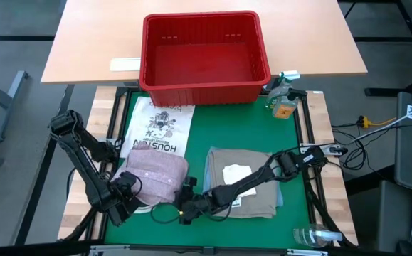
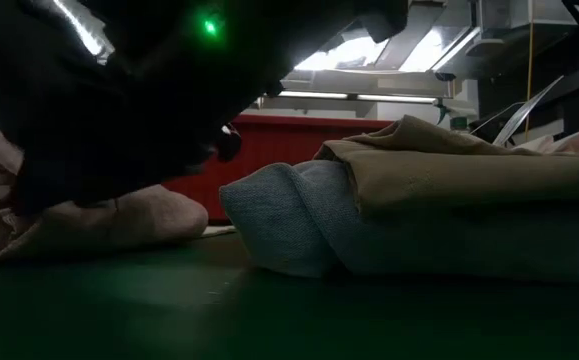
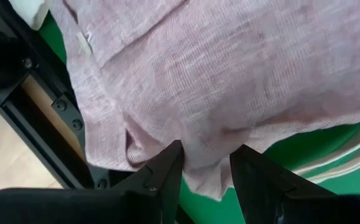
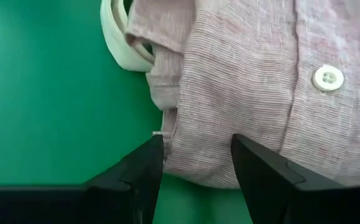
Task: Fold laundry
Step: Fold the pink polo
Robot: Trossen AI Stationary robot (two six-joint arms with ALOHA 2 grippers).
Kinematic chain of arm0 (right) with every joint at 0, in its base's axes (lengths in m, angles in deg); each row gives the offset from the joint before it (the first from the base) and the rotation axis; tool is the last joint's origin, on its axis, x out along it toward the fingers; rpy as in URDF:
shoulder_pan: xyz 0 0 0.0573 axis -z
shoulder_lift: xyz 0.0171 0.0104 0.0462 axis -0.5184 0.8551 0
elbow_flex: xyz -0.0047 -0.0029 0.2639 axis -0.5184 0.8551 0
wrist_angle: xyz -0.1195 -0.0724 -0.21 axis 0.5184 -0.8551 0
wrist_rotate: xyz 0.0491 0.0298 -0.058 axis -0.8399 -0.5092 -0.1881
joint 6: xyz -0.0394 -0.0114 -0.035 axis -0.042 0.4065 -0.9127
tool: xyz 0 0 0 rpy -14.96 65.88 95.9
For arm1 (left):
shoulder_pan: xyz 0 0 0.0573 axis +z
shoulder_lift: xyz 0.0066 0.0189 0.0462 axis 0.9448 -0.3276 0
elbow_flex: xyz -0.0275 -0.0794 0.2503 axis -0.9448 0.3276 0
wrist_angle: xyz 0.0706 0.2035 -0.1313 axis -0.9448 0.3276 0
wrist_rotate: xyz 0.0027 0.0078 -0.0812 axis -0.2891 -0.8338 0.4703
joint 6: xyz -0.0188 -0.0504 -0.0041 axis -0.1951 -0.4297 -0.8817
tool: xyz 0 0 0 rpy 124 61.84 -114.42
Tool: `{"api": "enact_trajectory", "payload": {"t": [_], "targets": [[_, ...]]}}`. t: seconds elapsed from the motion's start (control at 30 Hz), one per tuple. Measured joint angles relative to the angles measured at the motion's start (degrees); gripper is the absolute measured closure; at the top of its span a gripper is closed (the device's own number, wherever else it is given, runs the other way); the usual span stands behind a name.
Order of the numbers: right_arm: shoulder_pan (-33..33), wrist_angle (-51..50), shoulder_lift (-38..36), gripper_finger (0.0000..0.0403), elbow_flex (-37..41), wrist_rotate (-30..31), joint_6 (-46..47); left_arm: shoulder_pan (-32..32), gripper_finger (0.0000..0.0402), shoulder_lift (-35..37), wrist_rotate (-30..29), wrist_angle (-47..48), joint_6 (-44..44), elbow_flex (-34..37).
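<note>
The pale pink shirt lies folded on the green mat's near left, partly over a white printed tote bag. My left gripper points down at the shirt's near left edge and is part open around it. My right gripper is open, reaching low from the right. Its fingers stand on either side of the shirt's near right edge, beside a white button; whether they touch the cloth cannot be told. To the right, a khaki cloth rests on folded blue jeans. My left gripper has the pink shirt's near edge between its two fingers, coming from above and pointing down. The cloth fills the gap and puckers beside one finger. One layer or several, I cannot tell. The shirt lies on the mat.
A red plastic basket stands at the mat's far edge on the wooden table. A spray bottle stands at the far right and a clear bottle at the near right. A black frame borders the mat's left side.
</note>
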Motion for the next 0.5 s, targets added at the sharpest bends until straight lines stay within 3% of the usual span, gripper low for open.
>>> {"api": "enact_trajectory", "payload": {"t": [0.13,0.3,0.43,0.5], "targets": [[-0.04,-0.86,0.3,0.0237,0.0,1.04,-0.26,0.02,0.0273,0.0,-0.63,0.05,-0.09,0.0],[0.0,-1.82,0.3,0.0315,0.0,0.73,-1.27,0.02,0.0281,0.0,-0.63,0.26,-2.14,0.0],[-0.03,-2.54,0.28,0.0388,0.0,0.72,-1.57,0.02,0.0316,-0.89,-0.62,0.49,-4.96,0.0],[-0.04,-3.75,0.29,0.0393,0.0,0.7,-2.14,0.02,0.0344,-1.88,-0.63,0.47,-6.63,0.0]]}}
